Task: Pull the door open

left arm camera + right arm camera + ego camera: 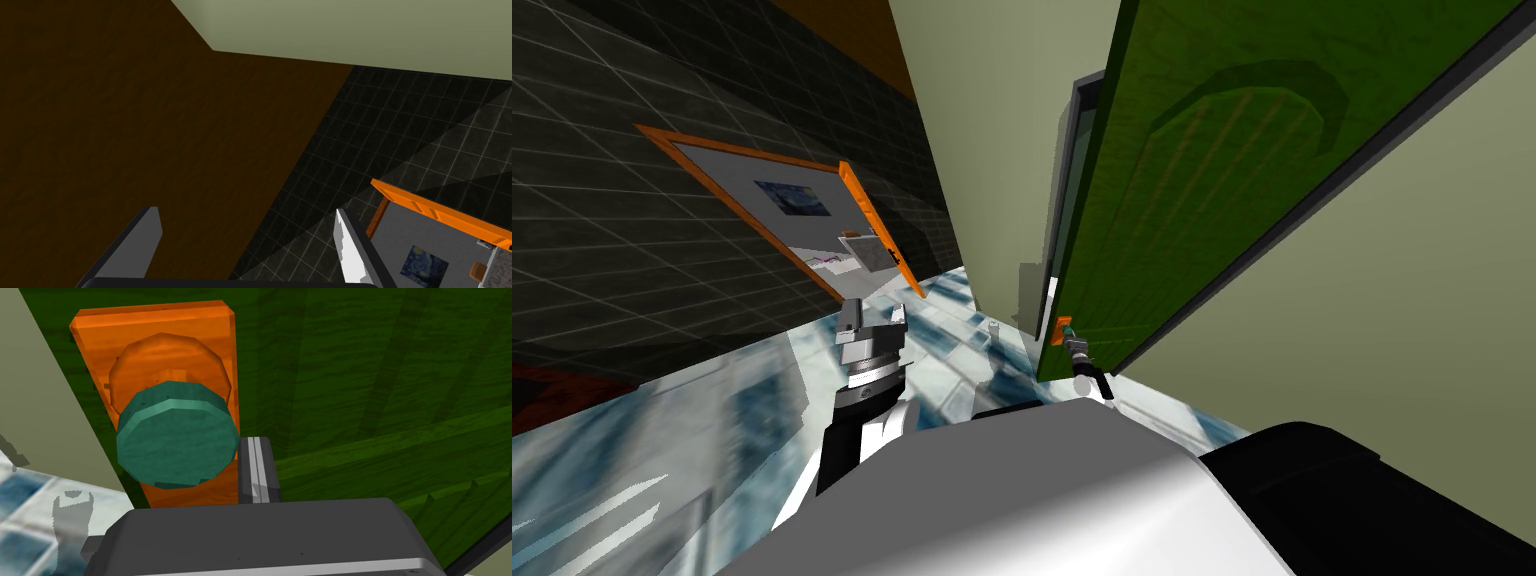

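Room: olive walls (992, 120) on either side of the doorway, with a dark tiled wall (632, 250) to my left.
Floor: glossy tiles (712, 420) marbled in blue and white, running up to the threshold.
Door: a green slab (1212, 180) with an arched panel, ahead and to my right. Its free edge stands beside a dark frame (1072, 180); it looks slightly ajar, but I cannot be sure.
Door handling: probably rigid and fairly heavy, swinging on its hinges in an arc. It should need a steady pull along that arc, not a jerk.
Picture: an unframed print on a grey wall, seen through an orange-framed doorway in the dark tiled wall, well apart from the door.
Left hand: the left hand (874, 315) is raised in front of my left side, well away from the door, with its fingers (350, 250) apart and nothing between them.
Right hand: the right hand (255, 448) is at the door's free edge. Both fingers are pressed together with nothing between them, and they lie just beside the knob, touching its side or nearly so.
Plate: an orange backplate (150, 328) flat on the door near the free edge.
Knob: a teal faceted disc (177, 438) standing out from the plate on a short neck.
Where to hold: the knob is the only purchase. It looks hard and smooth, so closed fingers set alongside it could slide off. Clamping across the disc or hooking behind it would hold better.
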